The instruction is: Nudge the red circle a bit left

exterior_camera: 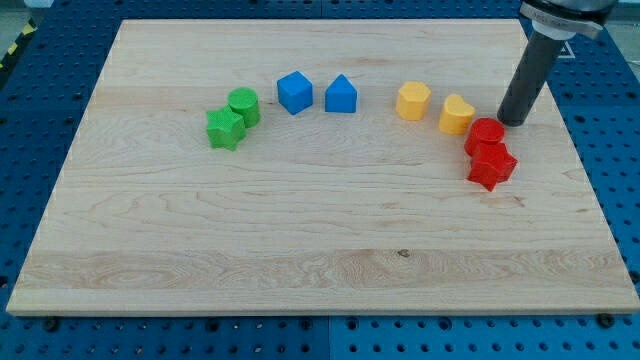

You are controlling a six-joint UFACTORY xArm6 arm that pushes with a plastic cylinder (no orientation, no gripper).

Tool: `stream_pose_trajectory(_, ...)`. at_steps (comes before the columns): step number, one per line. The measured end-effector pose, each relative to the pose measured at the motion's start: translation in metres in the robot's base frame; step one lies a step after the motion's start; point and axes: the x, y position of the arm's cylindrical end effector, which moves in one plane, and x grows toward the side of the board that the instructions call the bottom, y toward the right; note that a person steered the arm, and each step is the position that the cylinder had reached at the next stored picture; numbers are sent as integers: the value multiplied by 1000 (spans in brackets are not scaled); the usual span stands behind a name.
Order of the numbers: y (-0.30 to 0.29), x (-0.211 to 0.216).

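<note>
The red circle (485, 133) sits on the wooden board (300, 250) at the view's right, touching a red star-shaped block (492, 165) just below it. My tip (512, 121) rests on the board just right of and slightly above the red circle, very close to it. A yellow block (457, 114) lies just left of and above the red circle.
A second yellow block (412, 100) lies further left. Two blue blocks (294, 92) (341, 95) sit at top centre. A green circle (243, 105) and a green star (225, 128) touch at the left. The board's right edge is near my tip.
</note>
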Motion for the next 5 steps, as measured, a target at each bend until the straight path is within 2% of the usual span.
stream_pose_trajectory(1,0,18)
stream_pose_trajectory(5,-38,37)
